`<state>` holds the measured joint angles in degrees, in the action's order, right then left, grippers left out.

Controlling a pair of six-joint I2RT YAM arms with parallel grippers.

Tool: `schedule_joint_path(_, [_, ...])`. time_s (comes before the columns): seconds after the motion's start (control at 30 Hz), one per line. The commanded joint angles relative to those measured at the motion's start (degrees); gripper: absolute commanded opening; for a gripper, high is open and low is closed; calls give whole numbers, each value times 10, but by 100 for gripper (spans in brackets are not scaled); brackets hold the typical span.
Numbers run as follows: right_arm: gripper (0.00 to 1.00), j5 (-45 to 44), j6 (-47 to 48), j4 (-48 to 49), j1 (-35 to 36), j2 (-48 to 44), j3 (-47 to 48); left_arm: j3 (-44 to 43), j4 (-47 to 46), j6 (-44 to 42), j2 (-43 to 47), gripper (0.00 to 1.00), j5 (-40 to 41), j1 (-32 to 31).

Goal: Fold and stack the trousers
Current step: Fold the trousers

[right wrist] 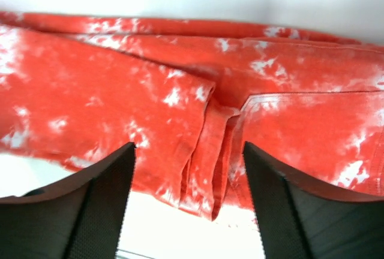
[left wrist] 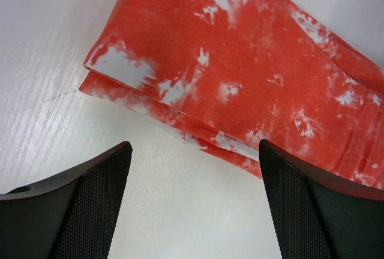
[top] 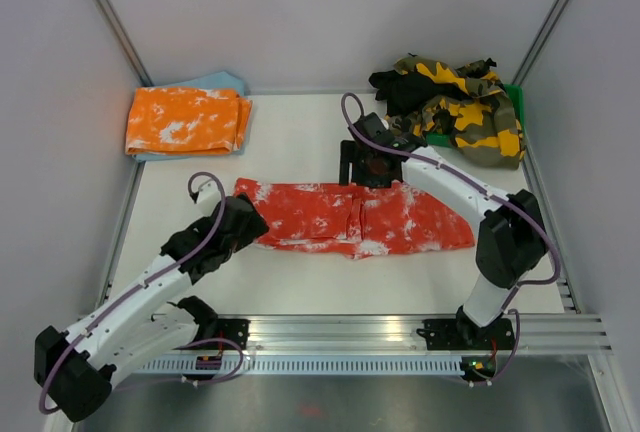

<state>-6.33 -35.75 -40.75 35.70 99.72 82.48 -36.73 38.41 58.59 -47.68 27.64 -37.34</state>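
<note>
The red trousers with white splotches (top: pixel 350 217) lie flat across the middle of the table, folded lengthwise, and one end is doubled back so that a hem edge crosses the middle. My left gripper (top: pixel 243 220) sits at their left end. In the left wrist view it (left wrist: pixel 195 146) is open over bare table, with the layered cloth corner (left wrist: pixel 252 61) just beyond the fingertips. My right gripper (top: pixel 372 164) hovers over the far edge near the middle. In the right wrist view it (right wrist: pixel 189 146) is open, and the doubled hem (right wrist: pixel 219 151) lies below, between its fingers.
An orange-and-white folded pair (top: pixel 185 120) rests on a light blue cloth (top: pixel 222 82) at the back left. A heap of yellow-green camouflage trousers (top: pixel 465 112) and black ones (top: pixel 400 90) fills the back right, over a green bin (top: pixel 516 100). Side walls and an aluminium rail (top: pixel 400 332) bound the table.
</note>
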Motion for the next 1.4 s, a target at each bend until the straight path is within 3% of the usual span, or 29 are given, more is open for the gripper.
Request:
schedule_joint_path(0.0, [76,47,18,0,7,-42,1,-4,-32,-26,-19,92,-69,50])
schedule_joint_path(0.23, [60,52,-43,54,43,-52,-115,-9,-76,-81,-39,98,-123,134])
schedule_joint_path(0.43, [61,48,-57,99,46,-22,-159,-16,-84,-107,-51,100,-162,191])
schedule_joint_path(0.73, [62,21,-48,102,48,9,-134,10,-83,-106,-34,100,-181,199])
schedule_joint_path(0.8, [44,28,-56,119,49,10,-133,14,-80,-106,-29,100,-180,200])
schedule_joint_path(0.83, [22,30,-61,124,49,10,-133,15,-78,-106,-28,100,-180,200])
schedule_joint_path(0.9, [1,43,-64,141,49,13,-128,16,-76,-106,-24,100,-177,201])
schedule_joint_path(1.17, [0,119,-95,183,60,7,-73,9,-73,-113,-18,100,-173,214])
schedule_joint_path(1.37, [0,157,-118,189,74,21,63,-18,-68,-155,-12,100,-196,291])
